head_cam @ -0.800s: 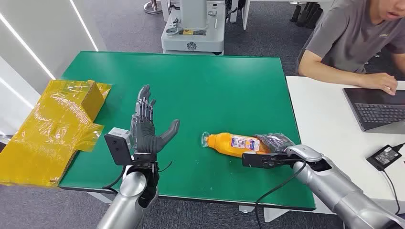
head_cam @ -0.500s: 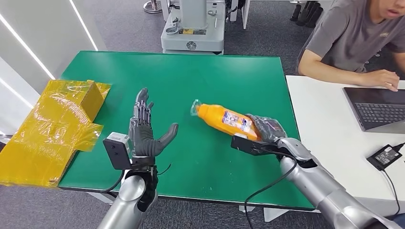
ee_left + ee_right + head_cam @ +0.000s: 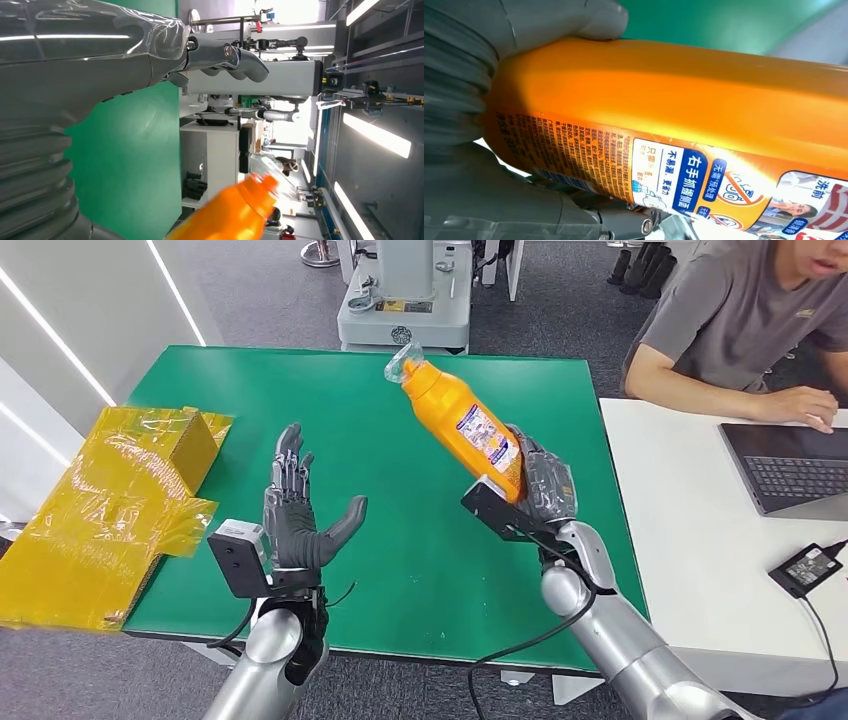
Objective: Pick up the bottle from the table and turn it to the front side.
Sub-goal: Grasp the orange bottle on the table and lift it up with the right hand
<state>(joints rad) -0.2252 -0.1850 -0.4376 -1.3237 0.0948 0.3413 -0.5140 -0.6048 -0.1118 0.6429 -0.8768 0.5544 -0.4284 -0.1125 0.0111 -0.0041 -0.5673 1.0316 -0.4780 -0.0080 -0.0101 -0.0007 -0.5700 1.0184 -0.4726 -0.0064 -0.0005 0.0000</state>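
One orange bottle [image 3: 462, 425] is held aloft above the green table [image 3: 450, 440], gripped at its base by the right hand [image 3: 540, 485]; left hand [image 3: 295, 510] waits, fingers spread wide (empty). Lifting looks done; next, pass the bottle to the left hand.

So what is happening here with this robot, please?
The robot's right hand holds an orange bottle lifted above the green table, tilted with its cap end up and away. The left hand is open, palm sideways, holding nothing. A person sits beside at a laptop.
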